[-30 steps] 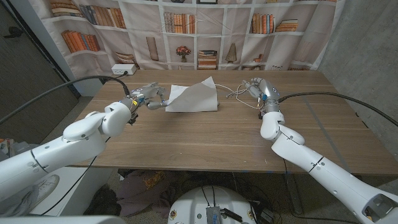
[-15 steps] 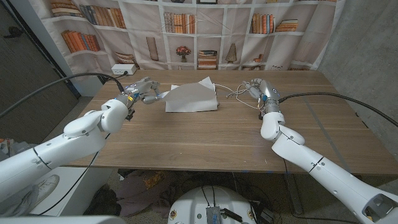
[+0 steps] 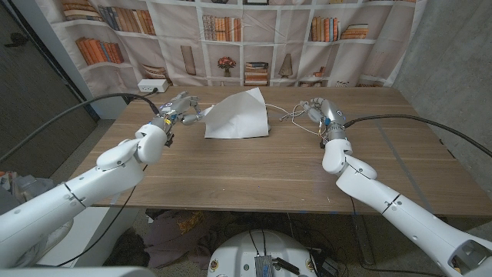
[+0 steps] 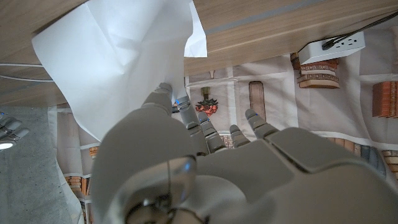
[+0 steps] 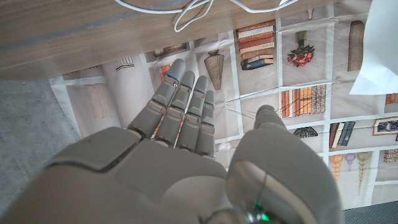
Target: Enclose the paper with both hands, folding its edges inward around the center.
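The sheet of paper (image 3: pixel 237 115) sits toward the far side of the wooden tabletop (image 3: pixel 254 165), roughly at its middle, with its near edge down on the wood and the rest lifted into a peaked, tent-like shape. The left hand (image 3: pixel 181 107) is at the paper's left edge; the left wrist view shows its fingers (image 4: pixel 163 98) against the white sheet (image 4: pixel 118 59), so it grips or at least presses that edge, though I can't make out from here whether the thumb is pinching it.

The right hand (image 3: pixel 318 111) stands well apart from the paper, off to its right, holding nothing. In the right wrist view its fingers (image 5: pixel 186 106) are partly curled and close together with the thumb set off to one side, so it is only part open. A thin white cable (image 3: pixel 290 118) lies looped on the wood between that hand and the paper
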